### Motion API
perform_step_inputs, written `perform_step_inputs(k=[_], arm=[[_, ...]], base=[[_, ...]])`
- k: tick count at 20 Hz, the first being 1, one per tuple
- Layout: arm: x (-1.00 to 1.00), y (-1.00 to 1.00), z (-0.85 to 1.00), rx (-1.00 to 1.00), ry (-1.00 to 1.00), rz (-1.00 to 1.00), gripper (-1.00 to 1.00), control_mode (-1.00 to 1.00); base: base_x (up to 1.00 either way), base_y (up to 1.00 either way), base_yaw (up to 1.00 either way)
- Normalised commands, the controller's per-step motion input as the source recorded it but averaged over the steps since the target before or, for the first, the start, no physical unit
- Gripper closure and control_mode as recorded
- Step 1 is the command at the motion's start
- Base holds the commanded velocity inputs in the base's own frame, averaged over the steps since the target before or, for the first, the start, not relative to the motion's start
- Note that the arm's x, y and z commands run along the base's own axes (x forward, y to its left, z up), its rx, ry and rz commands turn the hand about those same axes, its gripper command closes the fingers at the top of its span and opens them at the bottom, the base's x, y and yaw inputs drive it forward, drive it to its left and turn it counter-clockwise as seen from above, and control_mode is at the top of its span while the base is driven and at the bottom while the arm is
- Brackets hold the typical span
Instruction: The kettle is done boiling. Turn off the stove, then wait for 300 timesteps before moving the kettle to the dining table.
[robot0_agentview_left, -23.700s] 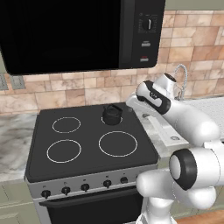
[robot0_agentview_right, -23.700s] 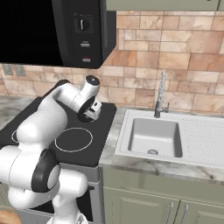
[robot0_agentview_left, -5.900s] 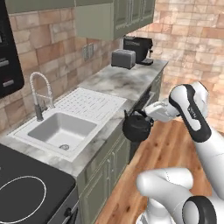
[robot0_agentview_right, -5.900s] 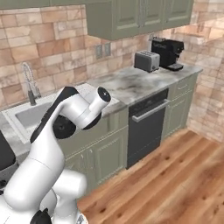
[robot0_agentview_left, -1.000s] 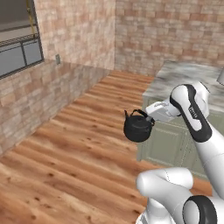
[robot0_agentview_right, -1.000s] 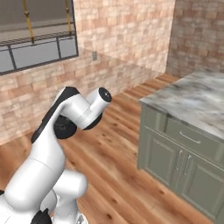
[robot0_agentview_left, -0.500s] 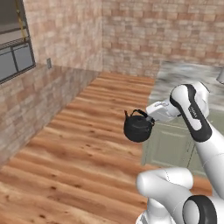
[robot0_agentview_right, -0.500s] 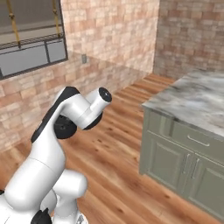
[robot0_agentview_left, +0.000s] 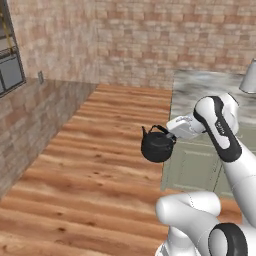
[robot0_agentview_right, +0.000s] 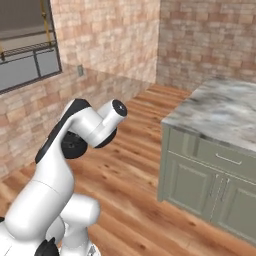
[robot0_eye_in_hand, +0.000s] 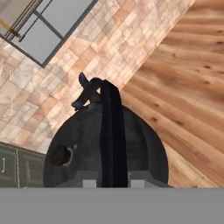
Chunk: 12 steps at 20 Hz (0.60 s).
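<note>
The small round black kettle (robot0_agentview_left: 157, 146) hangs in the air over the wooden floor, carried by its arched handle (robot0_eye_in_hand: 112, 127). My gripper (robot0_agentview_left: 173, 132) is shut on the top of that handle, at the kettle's right in the left base view. In the hand view the kettle (robot0_eye_in_hand: 83, 144) lies right below the gripper (robot0_eye_in_hand: 113, 182), with the spout (robot0_eye_in_hand: 85, 93) pointing away and the lid knob (robot0_eye_in_hand: 59, 155) at the left. The stove and the dining table are out of view.
A marble-topped counter (robot0_agentview_left: 207, 86) on green cabinets (robot0_agentview_right: 210, 175) stands to the right, close beside the arm. A pale object (robot0_agentview_left: 249, 77) sits on its far right end. Wooden floor (robot0_agentview_left: 90, 150) stretches ahead to brick walls, with a window (robot0_agentview_right: 27, 57) on the left.
The whole picture has shifted, so the base has moved: the counter and back wall have slid left and the window is further left. The kettle stays in the gripper, unmoved against the arm.
</note>
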Motion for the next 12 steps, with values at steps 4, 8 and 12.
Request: perform_step_inputs(k=[4, 8, 12], arm=[[0.0, 0.0, 0.0, 0.0, 0.0, 0.0, 1.0, 1.0], [0.0, 0.0, 0.0, 0.0, 0.0, 0.0, 1.0, 1.0], [0.0, 0.0, 0.0, 0.0, 0.0, 0.0, 1.0, 1.0]], base=[[0.32, 0.27, -0.31], [0.28, 0.24, -0.34], [0.27, 0.28, -0.35]])
